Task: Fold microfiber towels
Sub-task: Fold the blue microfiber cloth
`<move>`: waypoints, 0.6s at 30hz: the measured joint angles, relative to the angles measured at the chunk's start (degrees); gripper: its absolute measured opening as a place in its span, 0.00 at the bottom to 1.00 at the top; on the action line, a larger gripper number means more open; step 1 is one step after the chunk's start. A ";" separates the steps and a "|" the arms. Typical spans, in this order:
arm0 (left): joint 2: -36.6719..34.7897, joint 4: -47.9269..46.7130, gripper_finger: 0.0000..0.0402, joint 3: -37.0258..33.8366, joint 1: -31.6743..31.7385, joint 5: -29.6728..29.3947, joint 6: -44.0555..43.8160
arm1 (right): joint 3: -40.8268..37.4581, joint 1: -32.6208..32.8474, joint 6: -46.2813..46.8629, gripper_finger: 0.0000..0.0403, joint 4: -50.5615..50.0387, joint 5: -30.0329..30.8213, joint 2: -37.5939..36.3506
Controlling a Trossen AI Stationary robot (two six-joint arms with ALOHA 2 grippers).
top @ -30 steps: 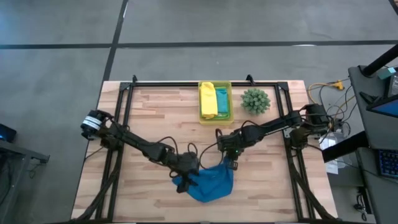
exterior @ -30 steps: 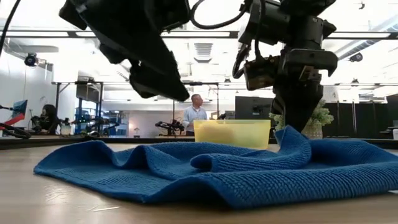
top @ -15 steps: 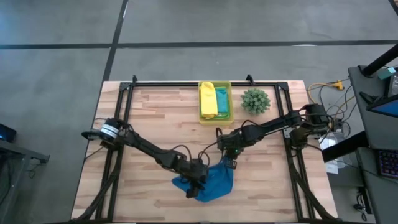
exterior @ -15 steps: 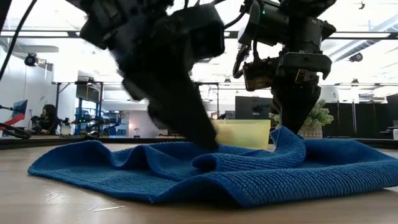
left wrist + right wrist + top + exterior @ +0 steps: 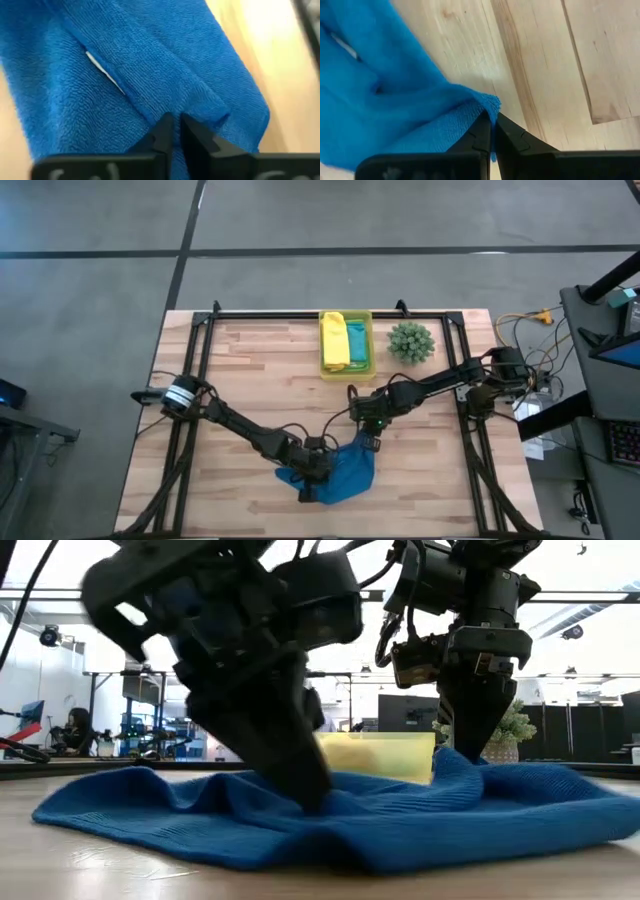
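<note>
A royal blue towel (image 5: 345, 472) lies crumpled on the wooden table near its front edge. My left gripper (image 5: 308, 483) is down on the towel's left part, fingers closed on it (image 5: 175, 127). My right gripper (image 5: 373, 444) is shut on the towel's far right corner, which stands a little above the table (image 5: 472, 752). A yellow towel (image 5: 336, 340) and a teal towel (image 5: 358, 342) lie folded in the bin. A bit of a green towel shows under them. My left gripper pinches a raised fold of the blue towel (image 5: 200, 112) between its two fingers, slanting down from the table's left. The towel lies on the table around the fingers (image 5: 305, 790). My right gripper pinches the towel's far right corner (image 5: 487, 102) between its two fingers from above, pointing down. The corner is raised off the wood; the cloth slopes down from it to the table (image 5: 540, 790).
A translucent yellow-green bin (image 5: 346, 370) stands at the far middle of the table, a small spiky green plant (image 5: 410, 340) to its right. Bare wood lies to the left (image 5: 220, 360) and right (image 5: 430, 470) of the towel. People show far off in the room (image 5: 75, 730).
My left gripper has gone toward the table's right and near edges and come down onto the blue towel's left part. The towel's middle ridge has flattened and its left edge has shifted. My right gripper has kept still with the corner.
</note>
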 joint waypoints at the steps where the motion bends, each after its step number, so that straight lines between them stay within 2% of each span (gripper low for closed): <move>1: -0.67 -1.26 0.03 -0.04 -0.01 -0.58 0.76 | 0.00 0.00 0.00 0.02 -0.06 -0.01 0.00; 10: -9.05 -7.56 0.00 -0.78 0.71 -3.72 5.85 | -0.11 0.00 0.13 0.02 -0.18 -0.12 -0.05; 18: -18.92 -13.54 0.00 -1.61 0.76 -3.43 7.36 | 0.02 0.73 0.13 0.02 -0.37 -0.61 -3.22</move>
